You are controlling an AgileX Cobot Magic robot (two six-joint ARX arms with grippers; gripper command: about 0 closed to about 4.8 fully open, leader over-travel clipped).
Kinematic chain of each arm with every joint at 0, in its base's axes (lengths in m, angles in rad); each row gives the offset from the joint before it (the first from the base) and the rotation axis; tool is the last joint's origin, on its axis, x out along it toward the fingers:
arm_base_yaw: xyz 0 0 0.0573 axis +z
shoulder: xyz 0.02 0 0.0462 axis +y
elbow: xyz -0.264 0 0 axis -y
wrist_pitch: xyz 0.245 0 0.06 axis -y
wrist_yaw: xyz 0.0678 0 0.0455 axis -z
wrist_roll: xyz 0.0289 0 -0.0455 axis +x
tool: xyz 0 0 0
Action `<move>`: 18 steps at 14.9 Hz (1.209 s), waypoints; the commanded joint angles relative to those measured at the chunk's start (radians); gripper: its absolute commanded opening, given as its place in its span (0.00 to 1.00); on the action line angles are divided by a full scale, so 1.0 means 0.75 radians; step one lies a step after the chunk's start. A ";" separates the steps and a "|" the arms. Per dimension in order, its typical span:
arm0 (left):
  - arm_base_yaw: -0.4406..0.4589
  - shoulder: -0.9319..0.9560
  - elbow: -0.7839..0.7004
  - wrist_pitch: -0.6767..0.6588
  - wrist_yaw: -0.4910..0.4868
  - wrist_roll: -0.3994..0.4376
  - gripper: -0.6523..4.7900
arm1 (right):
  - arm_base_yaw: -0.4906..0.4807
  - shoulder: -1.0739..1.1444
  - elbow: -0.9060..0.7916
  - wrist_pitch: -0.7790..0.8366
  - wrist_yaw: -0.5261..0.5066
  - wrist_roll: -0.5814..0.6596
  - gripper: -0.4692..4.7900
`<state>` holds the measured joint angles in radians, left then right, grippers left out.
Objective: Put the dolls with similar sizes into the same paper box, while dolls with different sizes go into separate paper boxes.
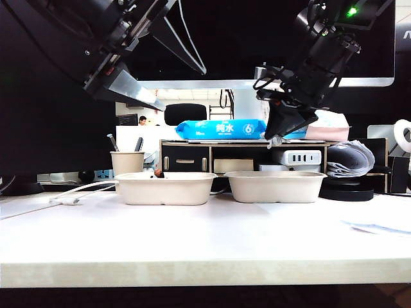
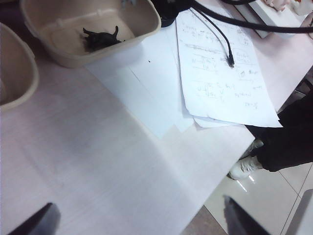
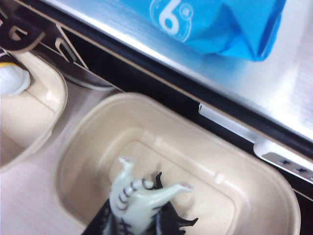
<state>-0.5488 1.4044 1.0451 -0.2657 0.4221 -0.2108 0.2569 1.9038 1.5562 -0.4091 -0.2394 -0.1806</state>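
Two beige paper boxes stand side by side, the left box (image 1: 166, 188) and the right box (image 1: 275, 187). My right gripper (image 1: 278, 133) hangs above the right box (image 3: 234, 161), shut on the white striped animal doll (image 3: 138, 198), whose legs stick out past the fingers. The black animal doll (image 2: 100, 39) lies inside that same box (image 2: 142, 27). A white-bellied doll (image 3: 12, 79) sits in the other box (image 3: 54, 105); its top peeks over the rim (image 1: 158, 173). My left gripper (image 2: 139, 223) is open and empty, high over the table's left-middle part.
A pen cup (image 1: 127, 162) stands behind the left box. A blue wipes pack (image 1: 221, 129) lies on a drawer organiser (image 1: 186, 157) at the back. Written paper sheets (image 2: 220, 73) and a black cable (image 2: 222, 36) lie near the table's right edge (image 2: 215, 188).
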 commanded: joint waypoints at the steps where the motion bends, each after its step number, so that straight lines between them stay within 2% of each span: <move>1: -0.002 -0.005 0.003 0.017 0.001 0.007 1.00 | -0.001 -0.010 0.008 -0.007 -0.004 0.033 0.77; 7: -0.002 -0.013 0.010 0.017 0.001 0.006 1.00 | -0.001 -0.081 0.010 -0.087 -0.038 0.072 0.76; 10: 0.005 -0.084 0.102 -0.012 0.001 0.015 1.00 | -0.001 -0.387 0.010 -0.178 -0.038 0.072 0.70; 11: 0.009 -0.136 0.118 -0.016 -0.009 0.026 1.00 | -0.001 -0.499 0.010 -0.241 -0.039 0.072 0.58; 14: 0.010 -0.407 0.121 -0.023 -0.165 0.052 1.00 | -0.001 -0.898 0.010 -0.464 -0.034 0.096 0.37; 15: 0.010 -0.517 0.121 -0.024 -0.191 0.111 0.85 | -0.001 -1.019 0.009 -0.507 -0.034 0.142 0.30; 17: 0.009 -0.708 0.120 -0.073 -0.213 0.204 0.31 | -0.001 -1.248 0.009 -0.598 -0.032 0.184 0.07; 18: 0.009 -0.898 0.120 -0.175 -0.334 0.209 0.13 | -0.001 -1.428 0.009 -0.688 0.080 0.247 0.07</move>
<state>-0.5430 0.7879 1.1343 -0.3420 0.2420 -0.0647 0.2569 0.8787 1.5620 -0.8814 -0.2382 -0.0326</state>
